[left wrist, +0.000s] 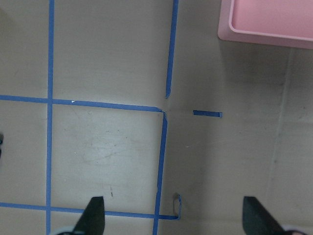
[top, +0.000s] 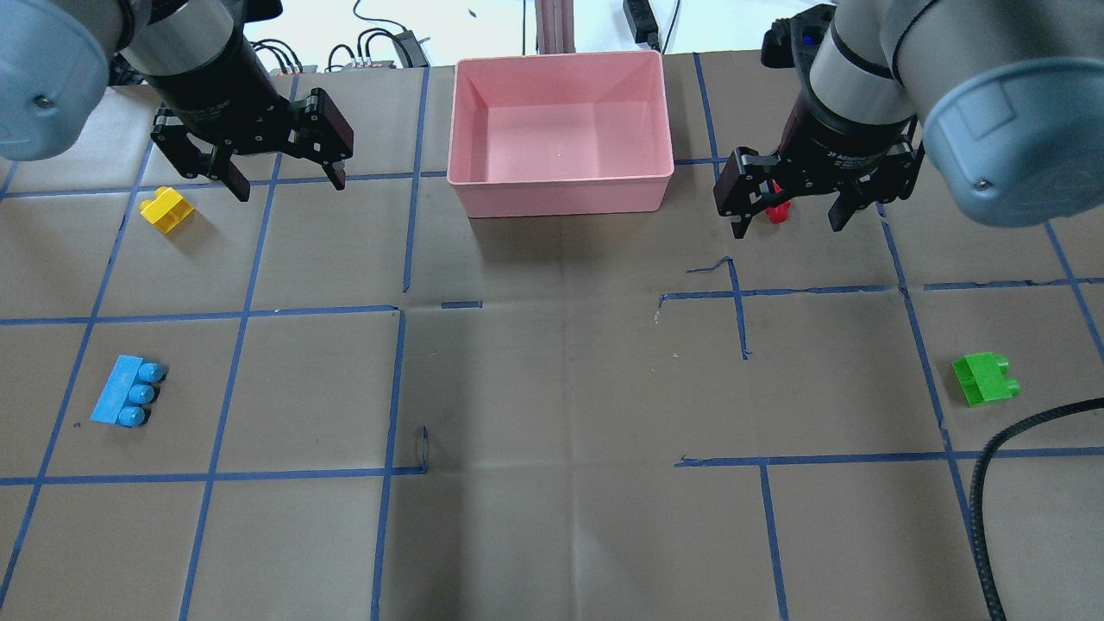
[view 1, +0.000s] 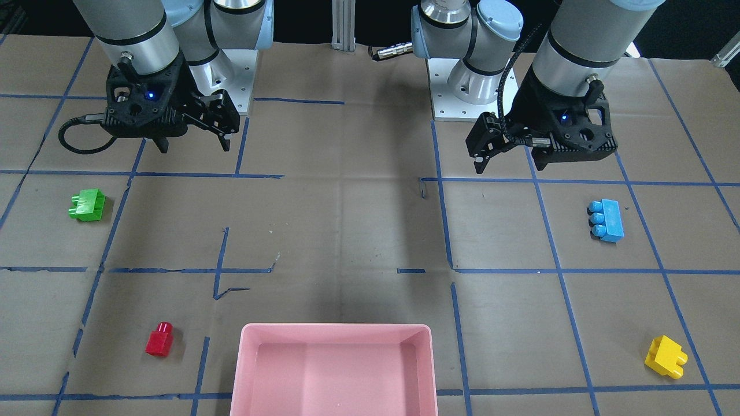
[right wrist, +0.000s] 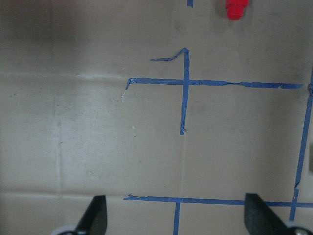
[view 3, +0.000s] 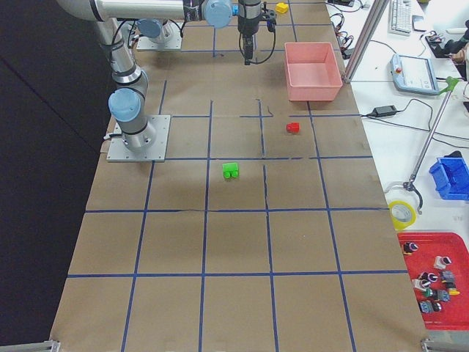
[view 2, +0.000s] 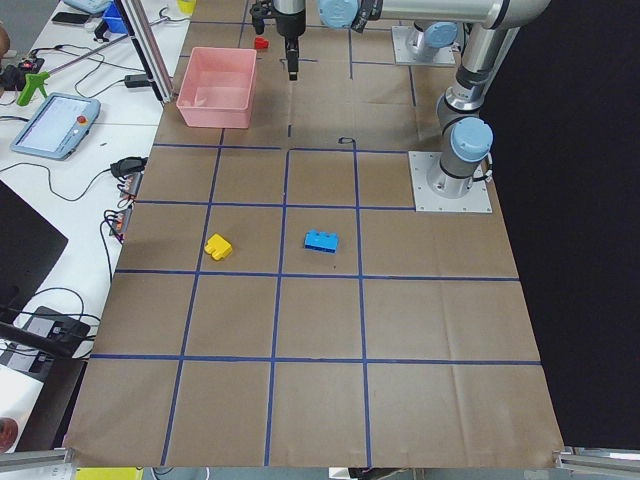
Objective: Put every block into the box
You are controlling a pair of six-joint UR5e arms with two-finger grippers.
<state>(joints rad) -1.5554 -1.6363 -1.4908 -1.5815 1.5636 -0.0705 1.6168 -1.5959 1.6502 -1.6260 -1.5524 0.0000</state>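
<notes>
A table (top: 561, 388) covered in brown paper and marked into squares with blue tape (top: 259, 312) is seen from several cameras. Two robot arms reach over it.

The left gripper (top: 287, 179) hangs above the table with its two fingers spread wide and nothing between them. Its wrist camera shows the dark fingertips (left wrist: 94, 213) at the lower edge, bare paper and tape lines between them, and a corner of the pink box (left wrist: 264, 24) at the upper right. No block shows in that view.

The right gripper (top: 788, 224) is also raised, fingers wide apart and holding nothing. In the overhead view the red block (top: 779, 211) appears between its fingers, but that is only the line of sight. The front view shows the red block lying on the paper well clear of the gripper. In the right wrist view it sits at the top edge, far ahead of the fingertips (right wrist: 97, 213).

All four blocks lie on the paper outside the box. The yellow block (top: 166, 210) and the light blue block (top: 128, 390) are on the robot's left side, each well apart from the left fingers. The green block (top: 986, 379) lies on the robot's right side, nearer the robot than the red one. The box stands at the table's far edge, midway between the arms.
</notes>
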